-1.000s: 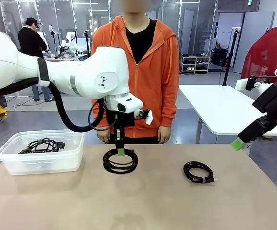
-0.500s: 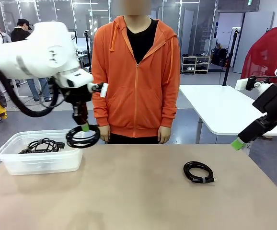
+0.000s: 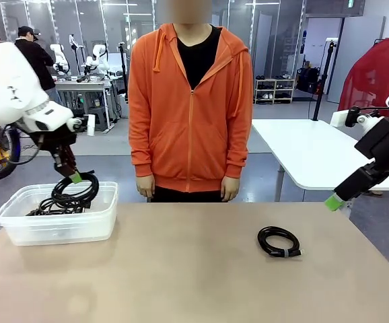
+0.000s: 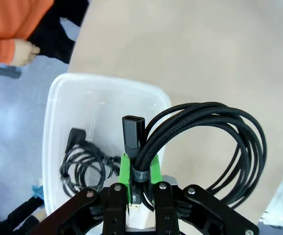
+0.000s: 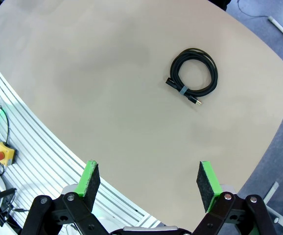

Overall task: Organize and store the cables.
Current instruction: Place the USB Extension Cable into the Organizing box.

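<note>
Braided coil: black, several loops, hanging upright, pinched at its grey band by the left gripper, flat black plug jutting past the pads, poised over the 2 o'clock part of the clear bin. Loose coil: black, untidy, lying on the bin's floor. Banded coil: black, tight, pale tie, small plug poking out, flat on the table toward 3 o'clock, well apart from the bin.

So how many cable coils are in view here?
3. The gripped coil hangs from the left gripper over the clear bin; the stored coil lies inside it; the banded coil rests on the table, robot's right. The bin's tangle may hide more.
</note>
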`<state>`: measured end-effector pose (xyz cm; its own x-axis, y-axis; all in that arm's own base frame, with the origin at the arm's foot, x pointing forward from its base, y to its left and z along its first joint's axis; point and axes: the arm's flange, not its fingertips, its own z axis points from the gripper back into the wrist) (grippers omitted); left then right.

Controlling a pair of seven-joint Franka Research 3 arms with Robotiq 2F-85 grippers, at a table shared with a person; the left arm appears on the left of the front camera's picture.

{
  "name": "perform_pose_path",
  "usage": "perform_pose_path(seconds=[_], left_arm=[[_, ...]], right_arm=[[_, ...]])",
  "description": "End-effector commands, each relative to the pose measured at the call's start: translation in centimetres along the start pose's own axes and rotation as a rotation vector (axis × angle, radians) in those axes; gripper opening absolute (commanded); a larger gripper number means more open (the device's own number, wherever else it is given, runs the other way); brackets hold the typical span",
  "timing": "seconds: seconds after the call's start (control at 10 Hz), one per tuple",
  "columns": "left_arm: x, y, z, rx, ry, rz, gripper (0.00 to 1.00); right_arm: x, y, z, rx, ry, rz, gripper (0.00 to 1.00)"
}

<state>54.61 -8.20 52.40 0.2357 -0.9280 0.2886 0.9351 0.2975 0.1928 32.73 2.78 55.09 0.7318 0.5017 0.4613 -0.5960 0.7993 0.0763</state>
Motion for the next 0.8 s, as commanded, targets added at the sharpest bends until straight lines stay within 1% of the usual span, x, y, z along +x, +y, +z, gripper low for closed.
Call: perform_pose_path(seconds=[0.0, 0.1, 0.5, 0.6, 0.7], left_arm=[[-0.2, -0.3, 0.7, 0.008, -0.07, -0.003, 0.18], [0.0, 0.0, 0.0, 0.0, 0.0, 0.0, 0.18], [0.0, 0.0, 0.0, 0.0, 0.0, 0.0, 0.18], [0.0, 0.0, -0.1, -0.005, -0.013, -0.005, 0.18], [-0.3, 1.1, -0.3, -0.008, -0.025, 0.003, 0.18]], right_arm=[[0.2, 0.0, 0.1, -0.003, 0.01, 0.002, 1.0], [0.2, 0.0, 0.1, -0.003, 0.01, 0.002, 1.0], [0.2, 0.0, 0.1, -0.003, 0.01, 0.002, 1.0], [0.2, 0.0, 0.1, -0.003, 0.01, 0.002, 1.0], [0.2, 0.0, 0.1, -0.003, 0.01, 0.002, 1.0]])
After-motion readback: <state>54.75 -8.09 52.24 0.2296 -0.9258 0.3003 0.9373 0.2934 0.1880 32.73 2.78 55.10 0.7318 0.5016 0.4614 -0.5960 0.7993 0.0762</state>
